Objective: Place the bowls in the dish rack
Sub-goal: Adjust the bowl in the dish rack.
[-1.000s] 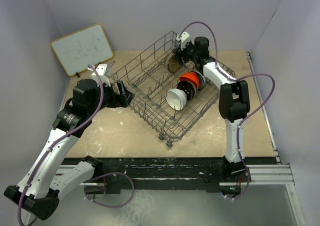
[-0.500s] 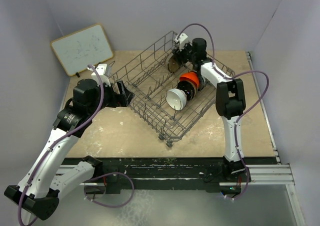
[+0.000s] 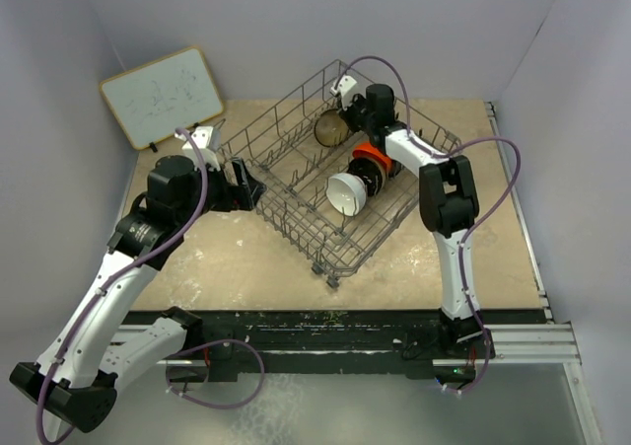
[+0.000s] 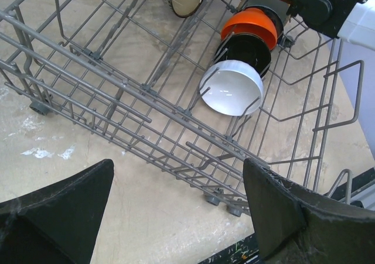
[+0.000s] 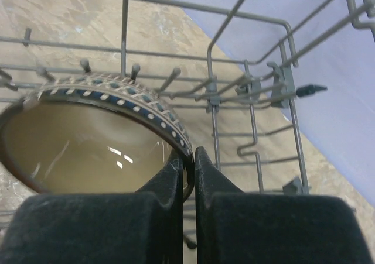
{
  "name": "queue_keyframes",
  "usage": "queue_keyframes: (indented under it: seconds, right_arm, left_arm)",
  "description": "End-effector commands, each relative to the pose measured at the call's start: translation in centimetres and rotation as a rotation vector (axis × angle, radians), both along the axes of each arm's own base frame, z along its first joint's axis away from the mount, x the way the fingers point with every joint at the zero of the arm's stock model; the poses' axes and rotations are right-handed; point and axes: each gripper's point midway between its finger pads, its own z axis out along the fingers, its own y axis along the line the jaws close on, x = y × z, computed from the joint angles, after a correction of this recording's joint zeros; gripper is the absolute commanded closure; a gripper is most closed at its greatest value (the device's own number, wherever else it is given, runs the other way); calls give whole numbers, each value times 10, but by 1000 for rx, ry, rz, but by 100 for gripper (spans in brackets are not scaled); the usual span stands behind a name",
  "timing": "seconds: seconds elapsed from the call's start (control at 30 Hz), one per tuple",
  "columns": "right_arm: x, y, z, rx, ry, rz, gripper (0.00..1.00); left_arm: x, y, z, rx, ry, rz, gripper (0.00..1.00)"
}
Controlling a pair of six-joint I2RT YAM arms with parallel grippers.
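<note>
The grey wire dish rack (image 3: 296,230) stands askew mid-table. On edge in its right rows sit a white bowl (image 3: 347,192), a black bowl (image 3: 367,175) and an orange-red bowl (image 3: 373,152). At the rack's far corner my right gripper (image 3: 345,119) is shut on the rim of a brown bowl (image 3: 330,128) with a cream inside and a blue-and-white band (image 5: 88,141); the rim is pinched between the right gripper's (image 5: 188,158) pads. My left gripper (image 4: 179,208) hangs open over the table just outside the rack's (image 4: 117,88) near left side, holding nothing.
A white board (image 3: 163,95) leans on the wall at the far left. The rack's upright tines (image 5: 125,30) and side wires surround the held bowl. Bare tabletop (image 3: 237,267) lies in front of the rack.
My right gripper closed on the bowl's rim and shifted left along the rack's far end. The bowl turned so its inside shows more fully from above. The left arm stayed still.
</note>
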Motion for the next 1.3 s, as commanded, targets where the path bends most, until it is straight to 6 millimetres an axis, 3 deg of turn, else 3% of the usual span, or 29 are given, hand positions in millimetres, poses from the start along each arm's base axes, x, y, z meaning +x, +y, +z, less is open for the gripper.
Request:
queue_keyframes:
  seconds: [0.0, 0.13, 0.23, 0.37, 0.63, 0.8, 0.9, 1.03, 1.17, 1.27]
  right_arm:
    - [8, -12, 92, 87, -249, -166, 100]
    - [-6, -16, 129, 88, -379, -316, 100]
    - [-24, -20, 168, 92, -498, -438, 100]
    - [-45, -28, 198, 94, -576, -549, 100]
    - [-77, -64, 225, 80, -687, -778, 100]
    - [-89, -68, 245, 95, -743, -811, 100]
    - [-90, -61, 262, 124, -771, -755, 100]
    - [-85, -30, 275, 128, -764, -567, 100]
    - [-87, 15, 269, 119, -674, -279, 100]
    - [-88, 29, 258, 153, -582, -160, 100]
  left_arm:
    - [1, 1, 16, -22, -67, -1, 6]
    - [-4, 2, 22, -34, -75, 0, 6]
    - [-8, 4, 26, -43, -83, 4, 6]
    - [-15, 7, 31, -52, -92, 9, 6]
    - [-24, 14, 37, -62, -111, 22, 6]
    - [-27, 15, 39, -65, -118, 22, 6]
    - [-29, 16, 40, -65, -124, 26, 6]
    - [-30, 18, 39, -63, -127, 31, 6]
    - [-31, 19, 38, -66, -128, 31, 6]
    - [-32, 19, 39, -69, -132, 29, 6]
